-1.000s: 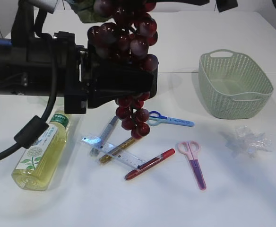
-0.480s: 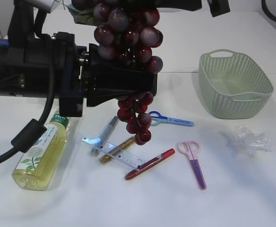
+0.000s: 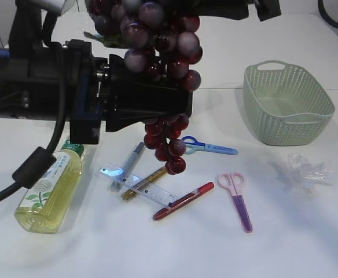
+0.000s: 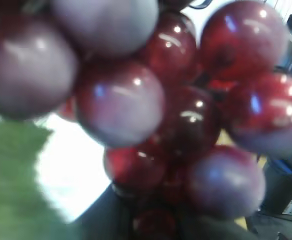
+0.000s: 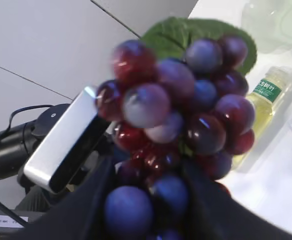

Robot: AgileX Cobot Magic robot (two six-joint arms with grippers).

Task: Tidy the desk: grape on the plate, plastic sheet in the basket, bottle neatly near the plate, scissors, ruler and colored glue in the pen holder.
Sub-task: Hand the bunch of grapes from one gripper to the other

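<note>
Low in frame, the bottle (image 3: 44, 194), ruler (image 3: 137, 187) and pink scissors (image 3: 237, 200) lie untouched. Upper centre, the grape bunch (image 3: 163, 63) hangs clear of the table, about as high as a second ago. The left gripper (image 3: 177, 104) holds it and the right gripper (image 5: 151, 200) straddles it; can't tell the right one's grip. The grape looks mid-transfer, and the plate is partly visible.

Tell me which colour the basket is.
The basket is pale green; the exterior view shows it best.
</note>
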